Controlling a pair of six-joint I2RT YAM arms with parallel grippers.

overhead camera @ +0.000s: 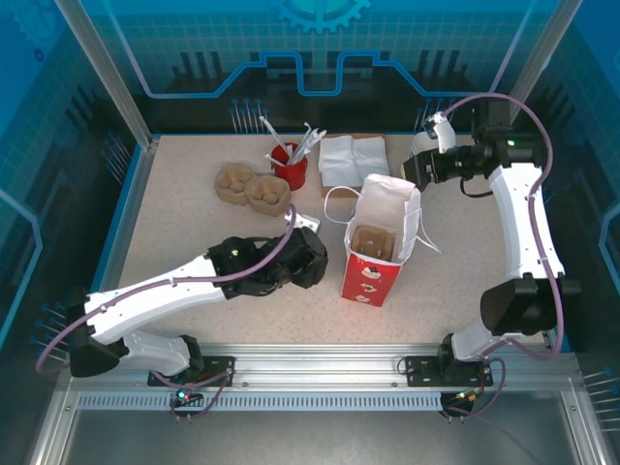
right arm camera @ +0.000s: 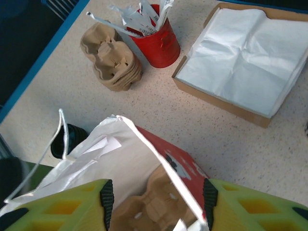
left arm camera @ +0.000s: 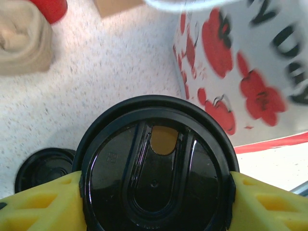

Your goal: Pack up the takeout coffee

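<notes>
Black-lidded coffee [left arm camera: 154,149] is clamped in the left hand [left arm camera: 155,202] beside the bag [left arm camera: 250,72]; the right hand [right arm camera: 158,197] is spread at its rim.

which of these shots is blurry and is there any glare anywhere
Left wrist: the red-and-white bag print is smeared and soft, while the takeout coffee lid is sharper, with small glossy highlights. Right wrist: napkins and red cup are crisp, while the bag rim nearest the lens goes soft. Top external: even light, only faint shadows and no glare on the table.
</notes>
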